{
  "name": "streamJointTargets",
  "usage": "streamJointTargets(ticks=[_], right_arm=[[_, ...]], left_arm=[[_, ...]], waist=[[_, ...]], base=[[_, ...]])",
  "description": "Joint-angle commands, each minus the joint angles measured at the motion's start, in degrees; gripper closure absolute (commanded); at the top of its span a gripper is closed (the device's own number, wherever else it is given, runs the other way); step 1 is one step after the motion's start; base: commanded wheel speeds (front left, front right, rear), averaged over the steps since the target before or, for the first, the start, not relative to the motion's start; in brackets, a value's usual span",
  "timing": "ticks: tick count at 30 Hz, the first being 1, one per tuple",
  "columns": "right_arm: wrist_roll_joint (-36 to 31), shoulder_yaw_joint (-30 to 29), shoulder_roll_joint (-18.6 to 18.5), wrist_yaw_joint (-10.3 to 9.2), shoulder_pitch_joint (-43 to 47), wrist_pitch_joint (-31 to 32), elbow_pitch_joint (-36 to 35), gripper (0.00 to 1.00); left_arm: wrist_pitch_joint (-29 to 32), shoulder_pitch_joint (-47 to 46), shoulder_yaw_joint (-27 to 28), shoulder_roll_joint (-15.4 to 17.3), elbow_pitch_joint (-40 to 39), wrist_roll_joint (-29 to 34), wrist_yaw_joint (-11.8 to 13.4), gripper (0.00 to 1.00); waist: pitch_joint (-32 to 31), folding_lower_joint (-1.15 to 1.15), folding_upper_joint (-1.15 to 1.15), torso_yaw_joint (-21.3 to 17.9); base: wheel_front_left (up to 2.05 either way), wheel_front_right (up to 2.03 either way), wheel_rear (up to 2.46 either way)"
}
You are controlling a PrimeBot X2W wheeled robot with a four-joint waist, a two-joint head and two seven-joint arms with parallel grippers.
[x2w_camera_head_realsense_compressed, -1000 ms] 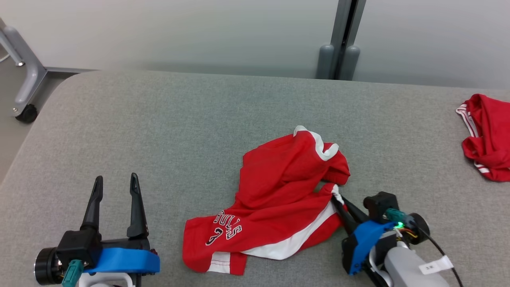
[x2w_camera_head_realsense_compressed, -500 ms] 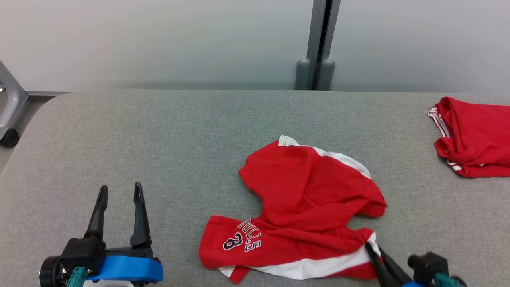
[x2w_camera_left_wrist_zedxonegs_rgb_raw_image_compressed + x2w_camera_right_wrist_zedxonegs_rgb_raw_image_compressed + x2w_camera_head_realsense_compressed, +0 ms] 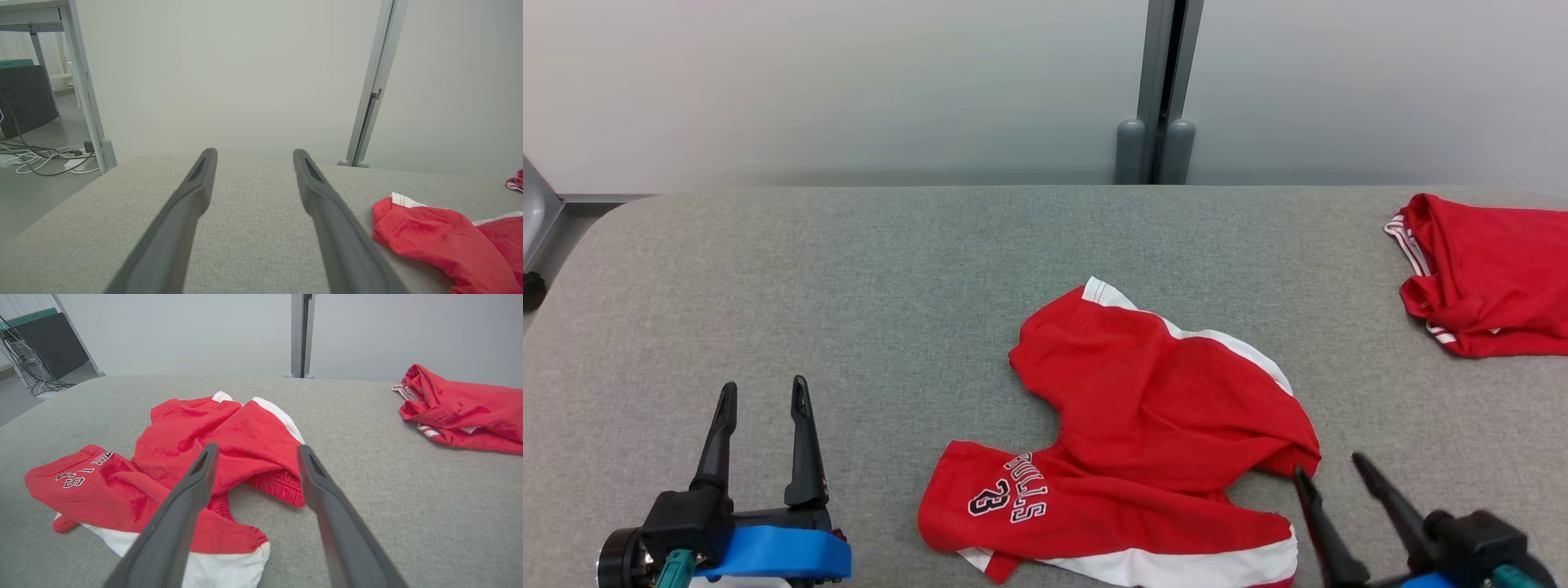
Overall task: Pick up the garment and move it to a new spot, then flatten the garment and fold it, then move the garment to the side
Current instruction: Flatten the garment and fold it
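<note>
Head view: the crumpled red sports garment with white trim (image 3: 1143, 425) lies loose on the grey fabric-topped table (image 3: 849, 278), a little toward five o'clock of its middle. The right gripper (image 3: 1328, 467) sits just off the cloth's four o'clock edge, fingers spread wide and empty. The left gripper (image 3: 763, 385), equally wide and empty, hangs well apart at eight o'clock. I'd say the garment has its new spot and flattening comes next: each gripper needs a hem or corner to draw the bunched folds outward.
</note>
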Motion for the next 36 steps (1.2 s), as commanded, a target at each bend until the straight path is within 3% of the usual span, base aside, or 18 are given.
streamJointTargets(ticks=[1, 10, 30, 36], right_arm=[[-0.36, -0.95, -0.13, 0.01, -1.77, -0.73, -1.19, 0.0], [-1.4, -5.46, 1.28, 0.01, -8.52, -5.15, -2.94, 0.0], [-3.09, -6.66, 3.1, 0.01, -17.25, -9.6, 12.3, 0.0], [-3.29, -6.43, 3.05, 0.01, -16.85, -9.53, 13.37, 0.0]], left_arm=[[-0.26, 0.26, 0.16, -0.05, -0.16, 0.5, -0.12, 0.0], [-0.25, -0.15, 0.32, -0.04, -0.27, 1.02, -0.56, 0.0], [-0.26, -2.58, -2.75, 0.36, 0.82, 2.71, -2.11, 0.0], [4.5, -5.56, -6.73, 1.24, 2.15, 2.61, -3.36, 0.0]], waist=[[0.02, 0.01, 0.0, -0.09], [0.49, 0.01, 0.0, -0.17], [0.79, 0.01, 0.0, -1.7], [0.6, 0.01, 0.0, -2.6]], base=[[0.0, 0.0, 0.0], [0.0, 0.0, 0.0], [0.0, 0.0, 0.0], [0.0, 0.0, 0.0]])
